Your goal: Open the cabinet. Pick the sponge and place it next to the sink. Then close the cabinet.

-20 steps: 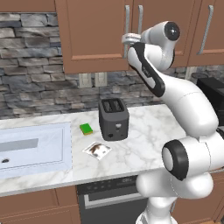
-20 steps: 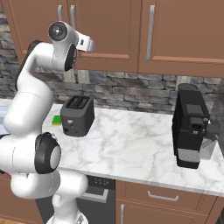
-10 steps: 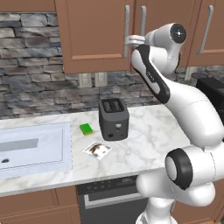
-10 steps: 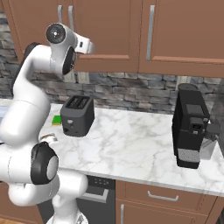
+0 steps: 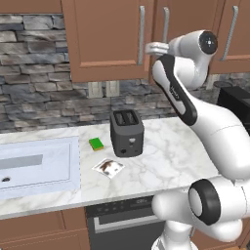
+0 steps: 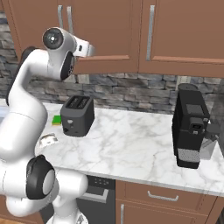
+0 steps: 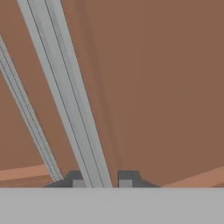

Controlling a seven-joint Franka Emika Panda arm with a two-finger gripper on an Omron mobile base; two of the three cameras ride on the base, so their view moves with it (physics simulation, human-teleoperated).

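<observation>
While the right cabinet (image 5: 112, 39) door sat slightly open, we saw the sink (image 5: 36, 166) basin at left, a light-green sponge (image 5: 96, 143) beside the toaster (image 5: 127, 133), then our gripper (image 7: 99, 180) narrowed around a silver handle (image 7: 65, 92); cabinet contents hidden.

The cabinet (image 5: 110, 41) is a wide brown wooden wall unit above the desk, with two flat-panel doors, the left shut and the right slightly open, and a long vertical silver bar handle (image 5: 141, 34) on each, the pair side by side at the middle seam. The sink (image 5: 36, 163) is a large pale white-blue rectangular basin with a shallow flat bottom, set into the desk at the left.
</observation>
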